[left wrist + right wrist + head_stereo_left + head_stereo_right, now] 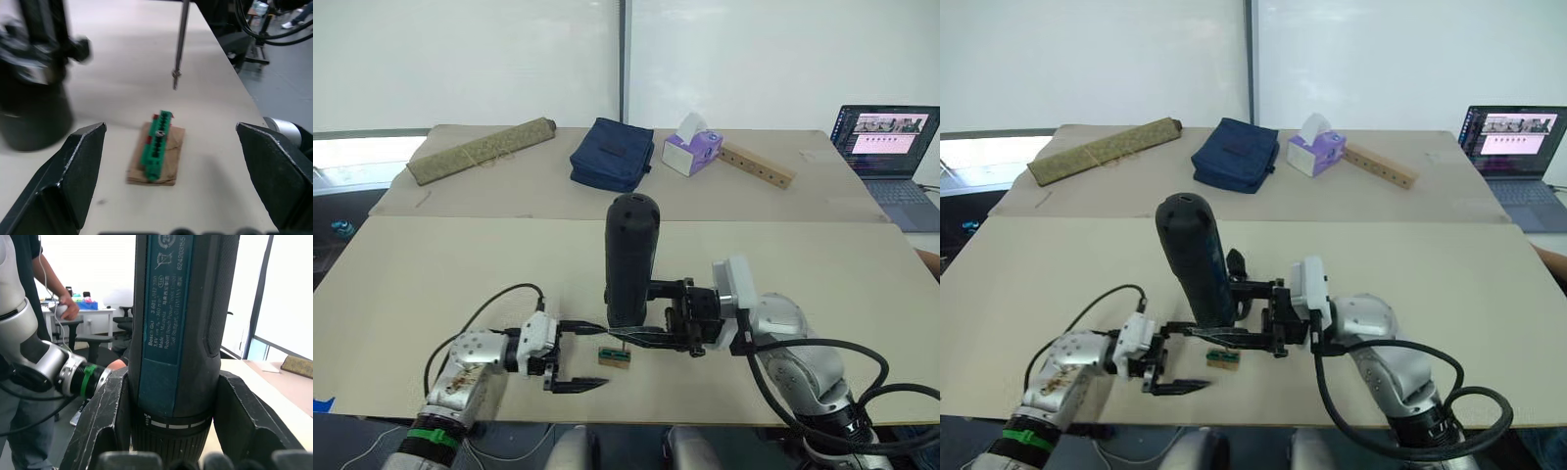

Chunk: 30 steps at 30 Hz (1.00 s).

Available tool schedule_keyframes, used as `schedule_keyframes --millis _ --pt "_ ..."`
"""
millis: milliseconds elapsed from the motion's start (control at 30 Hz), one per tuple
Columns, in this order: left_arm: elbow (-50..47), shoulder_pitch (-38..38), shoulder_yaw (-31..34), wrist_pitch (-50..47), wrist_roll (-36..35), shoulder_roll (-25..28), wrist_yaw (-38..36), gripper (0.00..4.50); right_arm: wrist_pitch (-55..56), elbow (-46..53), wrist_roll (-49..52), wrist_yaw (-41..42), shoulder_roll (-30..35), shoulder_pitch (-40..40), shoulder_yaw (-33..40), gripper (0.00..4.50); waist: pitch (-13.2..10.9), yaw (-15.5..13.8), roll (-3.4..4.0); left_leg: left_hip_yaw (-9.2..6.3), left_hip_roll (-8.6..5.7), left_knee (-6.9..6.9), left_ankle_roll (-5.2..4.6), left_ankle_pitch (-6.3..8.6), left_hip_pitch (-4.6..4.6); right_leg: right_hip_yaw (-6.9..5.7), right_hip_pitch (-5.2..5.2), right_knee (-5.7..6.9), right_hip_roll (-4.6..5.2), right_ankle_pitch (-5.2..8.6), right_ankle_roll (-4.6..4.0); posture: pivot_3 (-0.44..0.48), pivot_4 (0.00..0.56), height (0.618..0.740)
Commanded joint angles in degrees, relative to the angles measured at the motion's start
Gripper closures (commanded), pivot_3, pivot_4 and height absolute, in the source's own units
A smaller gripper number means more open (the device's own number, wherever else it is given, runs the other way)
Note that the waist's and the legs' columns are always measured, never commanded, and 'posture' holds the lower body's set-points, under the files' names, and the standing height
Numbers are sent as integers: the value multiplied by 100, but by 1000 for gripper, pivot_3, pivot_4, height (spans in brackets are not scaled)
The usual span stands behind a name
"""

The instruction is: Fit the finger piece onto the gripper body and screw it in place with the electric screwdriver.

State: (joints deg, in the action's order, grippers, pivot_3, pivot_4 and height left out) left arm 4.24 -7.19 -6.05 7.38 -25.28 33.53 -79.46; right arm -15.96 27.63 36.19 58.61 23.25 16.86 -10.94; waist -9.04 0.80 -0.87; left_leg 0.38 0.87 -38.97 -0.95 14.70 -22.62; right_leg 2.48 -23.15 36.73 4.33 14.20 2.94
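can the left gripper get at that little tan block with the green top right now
Probably yes. The left gripper is open with its jaws either side of the tan block, and bare table lies between. The screwdriver's bit hangs just above the block and could crowd the approach.

A pale beige worktop [431, 284] carries a small tan block with green top [613, 356] near its 6 o'clock edge; at 12 o'clock a navy pouch [611, 153]; at 11 a rolled olive mat [481, 150]; at 1 a purple tissue box [691, 150], a drilled wooden strip [757, 164]; a laptop [889, 147] at 2.
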Motion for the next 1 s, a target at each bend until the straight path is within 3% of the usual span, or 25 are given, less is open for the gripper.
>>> schedule_keyframes --millis 33,400,733,1000 --pt "-433 26 283 -278 -370 163 -34 0 -87 421 379 -151 12 176 295 2575 0 -5 0 0 -1 0 0 0 0 0 1 -2 1 0 0 0 150 740" --pt "-1163 -8 990 -1404 -1066 451 402 0 -772 543 1358 -561 464 594 1125 2575 -4 0 -5 0 0 1 0 0 -3 -1 -1 -3 -1 0 0 0 150 740" --pt "-663 -290 1297 -1466 -1035 467 376 0 -948 -184 1578 -376 838 1140 1679 2575 -9 1 -14 1 -1 1 0 0 -4 -1 -2 -4 -2 0 0 0 150 740" --pt "167 -1085 1112 -1471 -717 383 304 0 -972 -1253 1454 -266 772 1847 1702 2575 -11 0 -16 3 -4 2 0 0 -11 -2 -8 -4 -3 0 0 0 150 740"
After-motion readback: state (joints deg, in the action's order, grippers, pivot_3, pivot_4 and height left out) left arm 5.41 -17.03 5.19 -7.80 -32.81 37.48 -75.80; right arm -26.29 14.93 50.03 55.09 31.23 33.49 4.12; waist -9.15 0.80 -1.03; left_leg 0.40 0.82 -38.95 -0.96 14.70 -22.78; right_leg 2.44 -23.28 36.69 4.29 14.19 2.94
